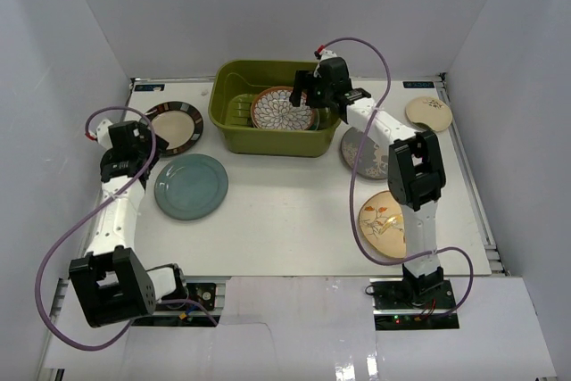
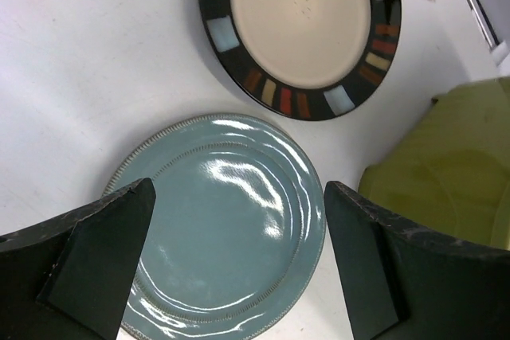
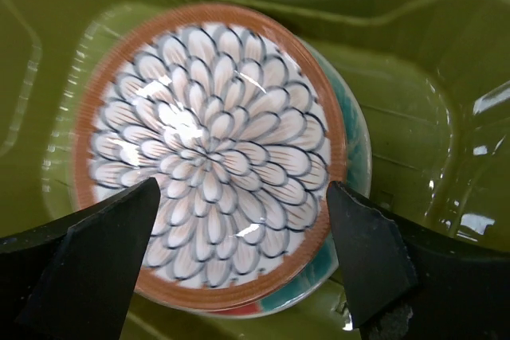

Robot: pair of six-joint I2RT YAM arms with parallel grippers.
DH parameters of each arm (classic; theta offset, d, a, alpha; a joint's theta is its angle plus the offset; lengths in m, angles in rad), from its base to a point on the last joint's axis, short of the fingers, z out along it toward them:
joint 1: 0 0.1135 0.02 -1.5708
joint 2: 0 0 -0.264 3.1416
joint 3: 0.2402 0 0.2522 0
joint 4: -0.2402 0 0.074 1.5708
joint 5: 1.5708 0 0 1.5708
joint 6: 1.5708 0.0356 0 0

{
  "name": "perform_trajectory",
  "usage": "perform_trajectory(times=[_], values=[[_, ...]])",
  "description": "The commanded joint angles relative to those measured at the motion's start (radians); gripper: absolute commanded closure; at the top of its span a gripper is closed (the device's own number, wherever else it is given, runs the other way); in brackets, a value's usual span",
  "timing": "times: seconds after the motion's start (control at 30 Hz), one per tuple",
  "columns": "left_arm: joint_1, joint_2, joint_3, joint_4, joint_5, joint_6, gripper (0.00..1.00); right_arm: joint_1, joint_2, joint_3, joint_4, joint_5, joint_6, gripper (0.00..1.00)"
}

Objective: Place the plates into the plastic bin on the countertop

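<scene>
The petal plate [image 3: 211, 133] lies in the plastic bin [image 1: 268, 137] beneath the wide-open, empty right tool [image 3: 243, 224], so the open, empty left tool [image 2: 239, 224], poised over the teal plate [image 1: 191, 186] on the surface [image 1: 285, 220], should probably grip its rim next.

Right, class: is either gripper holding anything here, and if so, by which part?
Nothing is held. The left gripper is open over the teal plate; the right gripper is open over the petal plate in the bin.

Bright, even overhead light; soft shadows; glare on teal plate [image 2: 231, 236], petal plate [image 3: 211, 149]; wrist-view fingers [image 2: 100, 264] dark, blurred.
</scene>
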Motion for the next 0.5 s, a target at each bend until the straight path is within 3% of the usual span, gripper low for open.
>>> perform_trajectory(times=[0.0,0.17,0.3,0.43,0.47], values=[[0.068,-0.007,-0.027,0.074,0.094,0.0,0.02,0.034,-0.107,0.046,0.039,0.055,-0.077,0.1],[0.201,0.063,-0.075,0.209,0.316,-0.058,0.02,0.047,-0.194,0.054,0.03,-0.006,-0.1,0.1],[0.241,0.192,-0.089,0.359,0.415,-0.099,0.03,0.054,-0.335,-0.055,0.082,-0.075,-0.082,0.1],[0.275,0.308,-0.081,0.467,0.455,-0.13,0.06,0.129,-0.538,-0.357,0.287,-0.118,0.056,0.06],[0.28,0.33,-0.081,0.491,0.474,-0.13,0.07,0.154,-0.611,-0.5,0.338,-0.112,0.084,0.02]])
